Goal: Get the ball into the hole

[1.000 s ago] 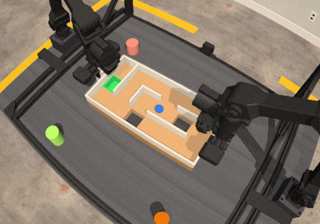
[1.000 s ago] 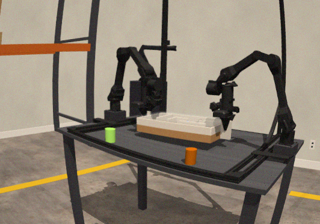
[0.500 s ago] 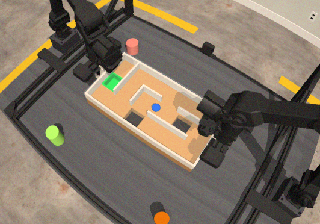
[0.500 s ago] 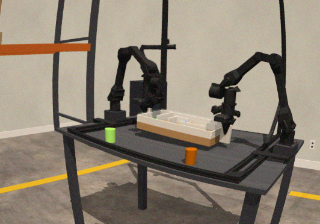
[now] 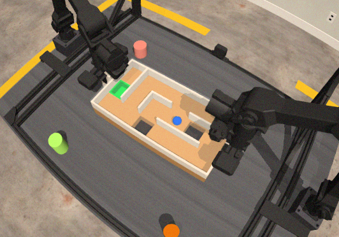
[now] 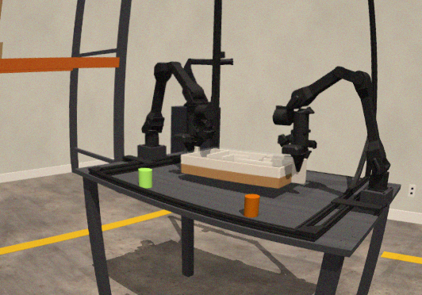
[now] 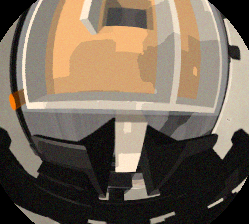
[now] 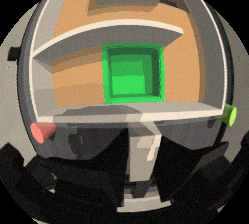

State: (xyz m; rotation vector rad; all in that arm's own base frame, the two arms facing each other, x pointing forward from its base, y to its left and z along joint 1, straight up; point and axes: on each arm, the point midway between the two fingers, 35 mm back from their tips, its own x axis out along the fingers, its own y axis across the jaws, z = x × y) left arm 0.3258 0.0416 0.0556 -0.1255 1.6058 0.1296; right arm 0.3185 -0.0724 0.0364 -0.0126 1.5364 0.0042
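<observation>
The blue ball [image 5: 176, 120] lies on the tan floor of the maze board [image 5: 113, 116] [image 6: 234, 166], between two white inner walls and close to the black hole [image 5: 194, 132] [image 7: 128, 17]. A second black hole [image 5: 143, 127] sits by the near wall. The green-bottomed hole [image 5: 120, 89] [image 8: 134, 74] is midway along the board's left end. My left gripper [image 5: 224, 148] [image 6: 298, 164] [image 7: 124, 121] is shut on the white tab at the board's black-hole end. My right gripper [image 5: 106, 77] [image 6: 194, 147] [image 8: 136, 131] is shut on the white tab at the green-hole end.
A pink cylinder [image 5: 139, 49] [image 8: 43, 131] stands behind the board. A lime cylinder [image 5: 58, 143] [image 6: 145, 178] [image 8: 229, 114] stands at the table's left. An orange cylinder [image 5: 171, 230] [image 6: 251, 205] [image 7: 15, 100] stands near the front edge. Black rails frame the table.
</observation>
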